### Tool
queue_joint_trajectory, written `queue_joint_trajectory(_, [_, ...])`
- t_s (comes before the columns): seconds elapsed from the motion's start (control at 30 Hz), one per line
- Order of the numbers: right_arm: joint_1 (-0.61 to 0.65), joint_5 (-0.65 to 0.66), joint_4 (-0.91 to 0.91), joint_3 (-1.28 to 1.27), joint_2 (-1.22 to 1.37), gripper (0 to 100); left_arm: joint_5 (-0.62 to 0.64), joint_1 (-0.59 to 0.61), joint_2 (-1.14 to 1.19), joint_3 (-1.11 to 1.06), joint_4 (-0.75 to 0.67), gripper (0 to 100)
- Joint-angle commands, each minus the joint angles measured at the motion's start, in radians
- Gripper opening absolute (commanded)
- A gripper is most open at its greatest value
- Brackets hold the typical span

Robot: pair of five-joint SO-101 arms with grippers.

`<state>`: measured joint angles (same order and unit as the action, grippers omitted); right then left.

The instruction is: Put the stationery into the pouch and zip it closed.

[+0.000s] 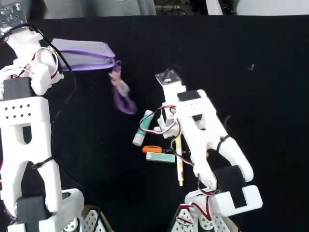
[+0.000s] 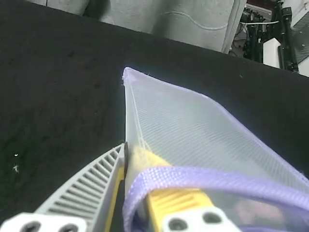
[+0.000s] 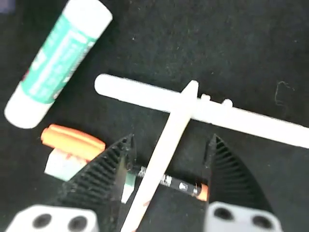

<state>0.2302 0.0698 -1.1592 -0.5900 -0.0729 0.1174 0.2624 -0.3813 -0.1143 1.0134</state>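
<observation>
Right wrist view has the right gripper (image 3: pixel 171 141) partly open astride a cream pencil (image 3: pixel 164 154) that crosses a white pen (image 3: pixel 251 118), so a pinch here could, I judge, catch both or roll the pencil towards the glue stick (image 3: pixel 58 63) and orange marker (image 3: pixel 72 141) close by. At the upper left of the high view the left gripper (image 2: pixel 126 151) pinches the rim of the purple pouch (image 1: pixel 84 53), well apart from all these at centre, and that thin hold on soft mesh may slip. Black cloth (image 1: pixel 241 58) forms the work surface, with grey fabric (image 2: pixel 169 19) and dark equipment stands (image 2: pixel 256 29) beyond its far edge.
</observation>
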Motion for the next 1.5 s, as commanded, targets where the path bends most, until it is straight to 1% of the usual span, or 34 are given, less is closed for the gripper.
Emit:
queue_joint_trajectory(0.0, [-0.014, -0.011, 0.086, -0.021, -0.007, 21.9, 0.009, 0.008, 0.003, 0.030, -0.009, 3])
queue_joint_trajectory(0.13, [-0.014, -0.011, 0.157, -0.050, 0.021, 21.9, 0.009, 0.008, 0.037, 0.031, -0.029, 3])
queue_joint_trajectory(0.3, [-0.015, -0.009, 0.140, 0.005, 0.122, 21.1, 0.009, 0.008, 0.043, 0.031, -0.029, 3])
queue_joint_trajectory(0.37, [-0.029, -0.006, 0.100, 0.048, 0.156, 16.3, 0.009, 0.008, 0.043, 0.031, -0.028, 3])
queue_joint_trajectory(0.5, [-0.075, -0.002, 0.057, 0.104, 0.170, 1.8, 0.009, 0.004, 0.043, 0.031, -0.023, 3])
queue_joint_trajectory(0.63, [-0.112, 0.002, 0.044, 0.119, 0.133, 0.9, 0.015, -0.008, 0.043, 0.031, -0.021, 3])
queue_joint_trajectory(0.8, [-0.118, 0.041, 0.017, 0.125, -0.002, 1.1, 0.017, -0.041, 0.041, 0.031, -0.020, 3])
queue_joint_trajectory(0.93, [-0.118, 0.041, 0.009, 0.125, -0.153, 1.1, 0.017, -0.081, 0.041, 0.048, -0.008, 3])
queue_joint_trajectory(1.1, [-0.118, 0.041, 0.009, 0.125, -0.375, 1.1, 0.020, -0.147, 0.055, 0.219, 0.155, 3])
queue_joint_trajectory(1.2, [-0.115, 0.041, 0.017, 0.127, -0.527, 1.1, 0.054, -0.185, 0.055, 0.306, 0.233, 3])
queue_joint_trajectory(1.33, [-0.114, 0.041, 0.020, 0.127, -0.714, 1.1, 0.068, -0.228, 0.063, 0.338, 0.275, 3])
queue_joint_trajectory(1.47, [-0.112, 0.041, 0.069, 0.119, -0.848, 1.1, 0.068, -0.266, 0.127, 0.346, 0.321, 3])
